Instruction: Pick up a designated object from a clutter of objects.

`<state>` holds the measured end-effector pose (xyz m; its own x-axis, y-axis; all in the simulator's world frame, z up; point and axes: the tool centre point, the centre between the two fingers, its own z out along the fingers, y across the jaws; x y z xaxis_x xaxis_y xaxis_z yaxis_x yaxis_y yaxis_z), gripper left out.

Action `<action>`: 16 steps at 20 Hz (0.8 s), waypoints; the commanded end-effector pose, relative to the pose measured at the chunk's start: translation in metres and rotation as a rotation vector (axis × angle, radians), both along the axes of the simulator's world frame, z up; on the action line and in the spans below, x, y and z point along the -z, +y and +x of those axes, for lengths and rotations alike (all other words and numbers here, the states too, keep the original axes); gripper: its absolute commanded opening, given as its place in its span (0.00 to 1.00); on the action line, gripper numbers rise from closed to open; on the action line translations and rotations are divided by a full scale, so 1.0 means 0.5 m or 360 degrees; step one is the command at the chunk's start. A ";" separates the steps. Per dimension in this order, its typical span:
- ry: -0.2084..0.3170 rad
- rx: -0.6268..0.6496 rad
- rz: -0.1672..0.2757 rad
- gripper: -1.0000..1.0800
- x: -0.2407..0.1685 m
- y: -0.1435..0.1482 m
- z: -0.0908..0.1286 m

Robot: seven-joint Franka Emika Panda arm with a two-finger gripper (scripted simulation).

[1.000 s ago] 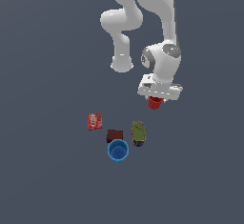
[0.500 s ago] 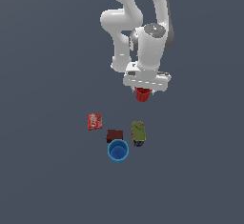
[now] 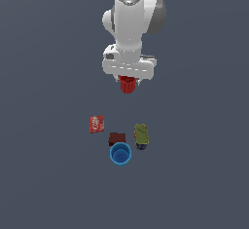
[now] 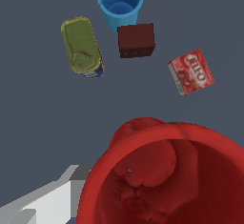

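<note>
My gripper (image 3: 128,83) is shut on the small red cup (image 3: 127,85) and holds it in the air, well above the floor and apart from the other items. In the wrist view the red cup (image 4: 167,175) fills the near part of the picture, its open mouth facing the camera; one grey finger (image 4: 52,197) shows beside it. Below lie the rest of the clutter: the blue cup (image 3: 120,153), the dark brown box (image 3: 116,138), the olive-green-topped can (image 3: 141,135) and the flat red packet (image 3: 96,124).
The wrist view shows the blue cup (image 4: 120,1), the brown box (image 4: 136,40), the green-topped can standing upright and the red packet (image 4: 192,72) spread on the grey floor (image 3: 204,164).
The arm has swung toward the exterior view's left and risen, carrying the red cup with it. The items on the floor have not moved.
</note>
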<state>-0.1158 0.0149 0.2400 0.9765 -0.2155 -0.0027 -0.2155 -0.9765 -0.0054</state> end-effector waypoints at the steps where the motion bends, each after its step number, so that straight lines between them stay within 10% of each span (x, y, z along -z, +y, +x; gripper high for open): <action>1: -0.0001 0.0000 0.0000 0.00 -0.042 -0.046 0.001; 16: -0.0001 0.0002 -0.0006 0.00 -0.280 -0.305 0.023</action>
